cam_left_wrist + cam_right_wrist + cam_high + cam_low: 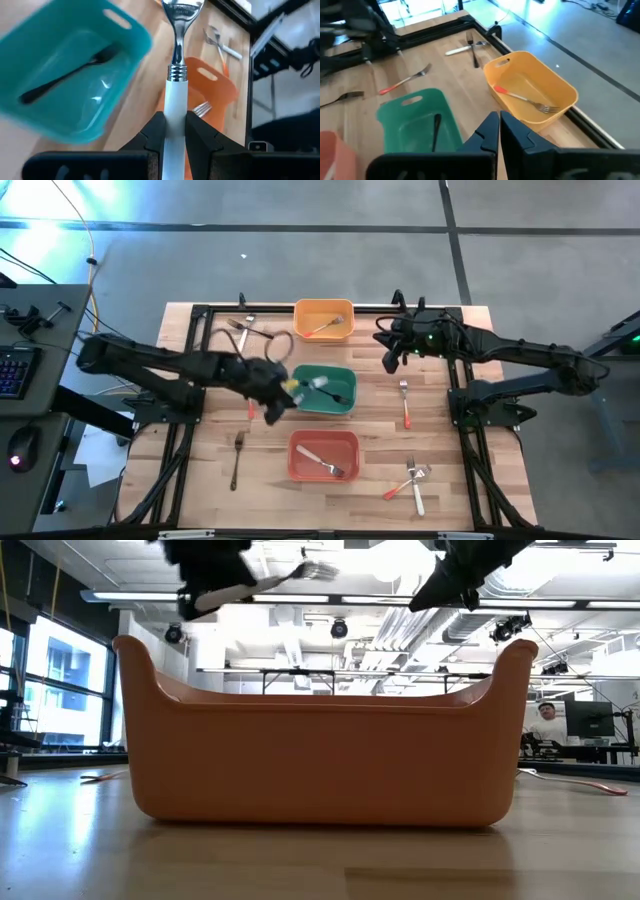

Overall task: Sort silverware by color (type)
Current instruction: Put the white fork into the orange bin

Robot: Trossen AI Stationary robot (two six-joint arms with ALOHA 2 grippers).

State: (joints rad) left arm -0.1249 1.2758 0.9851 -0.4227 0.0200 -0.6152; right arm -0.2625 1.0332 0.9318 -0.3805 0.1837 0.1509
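My left gripper is shut on a white-handled, metal-headed fork above the left edge of the green bin, which holds a black fork. My right gripper hangs shut and empty at the far right, near the yellow-orange bin that holds a red-handled fork. The red bin at the near middle holds one pale fork. More silverware lies flat on the table: a red-handled fork, a crossed pair, a dark fork and some at the far left. My left gripper pinches the fork's white handle between its two fingers, below the ringed metal collar. The fingers come from the table's left, slanting down, and lie along the handle, so the metal head points on ahead of them. The fork is lifted clear of table and bins.
Black frame rails run along the table's left, right and far sides. The three bins stand in a line down the table's middle. In the low view the red bin's wall fills the front. A person sits in the room beyond.
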